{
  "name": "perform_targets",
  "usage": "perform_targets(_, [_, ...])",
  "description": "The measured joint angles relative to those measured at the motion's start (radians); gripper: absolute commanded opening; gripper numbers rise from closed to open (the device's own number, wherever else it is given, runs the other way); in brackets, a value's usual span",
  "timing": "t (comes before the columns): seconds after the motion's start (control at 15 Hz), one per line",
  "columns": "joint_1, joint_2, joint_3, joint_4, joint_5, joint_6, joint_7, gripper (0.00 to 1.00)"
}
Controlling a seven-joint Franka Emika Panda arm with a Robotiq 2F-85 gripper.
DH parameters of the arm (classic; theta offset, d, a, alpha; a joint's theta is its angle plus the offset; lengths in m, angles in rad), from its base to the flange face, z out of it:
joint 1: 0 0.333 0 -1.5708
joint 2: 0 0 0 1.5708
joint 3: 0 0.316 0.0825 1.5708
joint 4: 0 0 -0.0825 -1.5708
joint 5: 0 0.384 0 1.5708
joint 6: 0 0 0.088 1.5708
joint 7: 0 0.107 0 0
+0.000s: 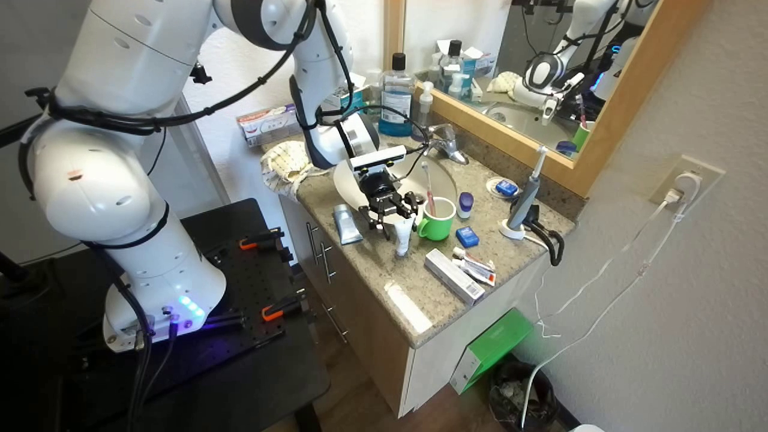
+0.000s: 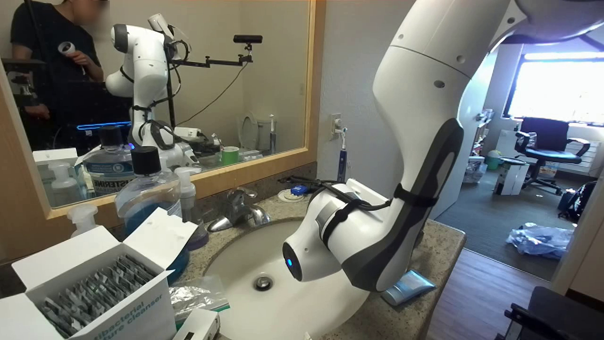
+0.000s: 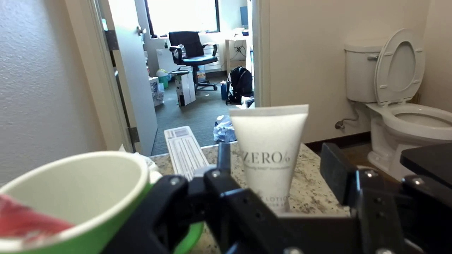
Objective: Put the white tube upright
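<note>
The white tube stands upright on the counter, flat wide end up, near the green cup. In the wrist view the white tube shows lettering, and its lower end is hidden behind my gripper. My gripper is low over the counter at the tube. In the wrist view its two fingers are spread, one on each side of the tube, with a gap visible on both sides. In an exterior view my arm hides the gripper and the tube.
The green cup with a toothbrush stands close beside the gripper; its rim is near the left finger. A toothpaste box, a blue floss box and a blue-grey tube lie nearby. The sink is behind.
</note>
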Motion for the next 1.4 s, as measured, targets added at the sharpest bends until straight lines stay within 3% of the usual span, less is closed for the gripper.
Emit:
perform_targets(0.2, [0.000, -0.027, 0.007, -0.029, -0.010, 0.005, 0.000, 1.00])
perform_targets(0.8, [0.000, -0.115, 0.032, -0.148, -0.072, 0.062, 0.005, 1.00])
perform_targets(1.2, [-0.003, -0.225, 0.042, -0.282, -0.154, 0.192, 0.016, 1.00])
perform_targets(1.4, [-0.011, -0.301, 0.051, -0.363, -0.229, 0.313, 0.015, 1.00])
